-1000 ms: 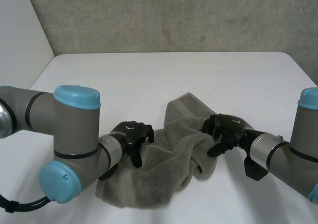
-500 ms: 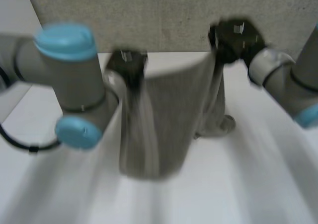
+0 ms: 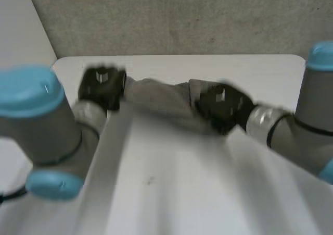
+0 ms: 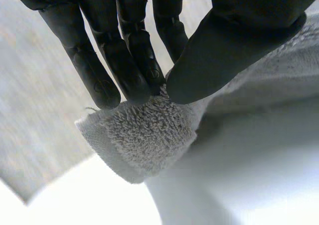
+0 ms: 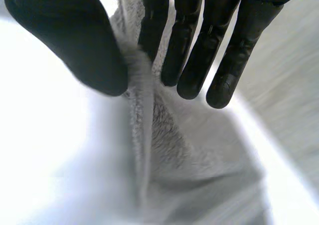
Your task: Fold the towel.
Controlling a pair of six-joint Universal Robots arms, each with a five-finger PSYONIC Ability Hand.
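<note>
Left robot hand is on one end of the towel and right robot hand on the other. The grey cloth runs as a bunched band between them, over the far half of the white tabletop. Whether the band's lower edge touches the tabletop is too blurred to say.

Over to the left wrist view: the left robot hand is closed in a tight pinch, its straight fingers on one face of the cloth and its thumb pressed on the other. A thick terry corner of the towel pokes out just past the fingertips, and the rest trails off beside the thumb.

In the right wrist view it's the same picture: the right robot hand has its thumb squeezed against the nearest of its fingers, with a raised edge of the towel caught between them. The other fingers lie straight alongside, off the cloth, and the towel falls away in folds below the fingertips
</note>
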